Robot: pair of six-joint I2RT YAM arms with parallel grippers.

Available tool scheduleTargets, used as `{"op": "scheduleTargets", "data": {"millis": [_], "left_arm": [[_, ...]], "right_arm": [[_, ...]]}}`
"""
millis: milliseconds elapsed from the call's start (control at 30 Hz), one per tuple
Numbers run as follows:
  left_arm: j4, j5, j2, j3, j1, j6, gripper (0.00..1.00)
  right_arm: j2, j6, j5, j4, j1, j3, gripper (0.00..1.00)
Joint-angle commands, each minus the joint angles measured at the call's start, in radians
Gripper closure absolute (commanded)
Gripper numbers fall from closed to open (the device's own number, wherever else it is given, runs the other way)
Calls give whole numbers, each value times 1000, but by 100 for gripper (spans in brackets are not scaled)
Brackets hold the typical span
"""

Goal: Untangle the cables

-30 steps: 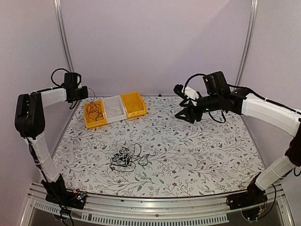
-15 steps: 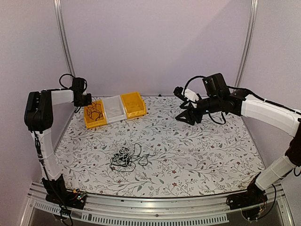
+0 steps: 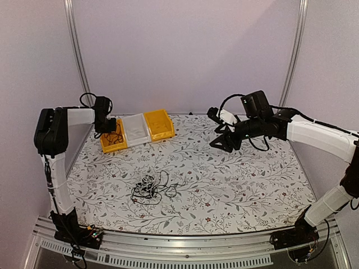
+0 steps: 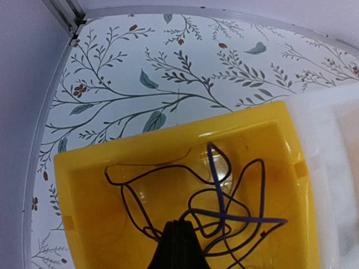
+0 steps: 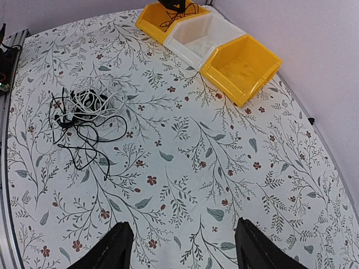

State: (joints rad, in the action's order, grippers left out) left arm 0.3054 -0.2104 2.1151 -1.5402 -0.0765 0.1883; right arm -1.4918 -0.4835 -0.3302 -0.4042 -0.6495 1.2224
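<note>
A tangle of thin black cables with one white cable (image 3: 150,187) lies on the floral table, front left of centre; it also shows in the right wrist view (image 5: 83,109). Another black cable (image 4: 215,175) lies looped in the left yellow bin (image 4: 168,137). My left gripper (image 4: 178,225) hangs over that bin (image 3: 112,140), its jaws pressed together, and the cable runs up into its tips. My right gripper (image 5: 182,252) is wide open and empty, high above the table's back right (image 3: 222,141), far from the tangle.
Three bins stand in a row at the back left: the left yellow one, a white one (image 3: 136,130) and a second yellow one (image 3: 159,124), both without cables. The metal table rail (image 4: 61,14) runs close behind the left gripper.
My left arm has moved down and slightly right over the left yellow bin. My right gripper has shifted slightly left and down.
</note>
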Motion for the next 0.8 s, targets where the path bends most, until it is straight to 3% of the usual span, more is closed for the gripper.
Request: {"op": "scheduleTargets", "data": {"millis": [0,233,433,600,767], "left_arm": [[76,-18,42,-45,-13,43,100],[187,-27,84,-127,-14,90,100],[215,-17,22,-135,-24,106,98],[326,-20,-38,-141,-26,157,70],[355,-25,-150,-77,-26,173,65]], "right_arm": [[30,6,-12,24,3,-23,33],[37,9,-21,38,11,-38,33],[41,8,-20,46,26,-43,33],[40,2,-23,55,39,-50,33],[9,0,-31,57,45,-25,33]]}}
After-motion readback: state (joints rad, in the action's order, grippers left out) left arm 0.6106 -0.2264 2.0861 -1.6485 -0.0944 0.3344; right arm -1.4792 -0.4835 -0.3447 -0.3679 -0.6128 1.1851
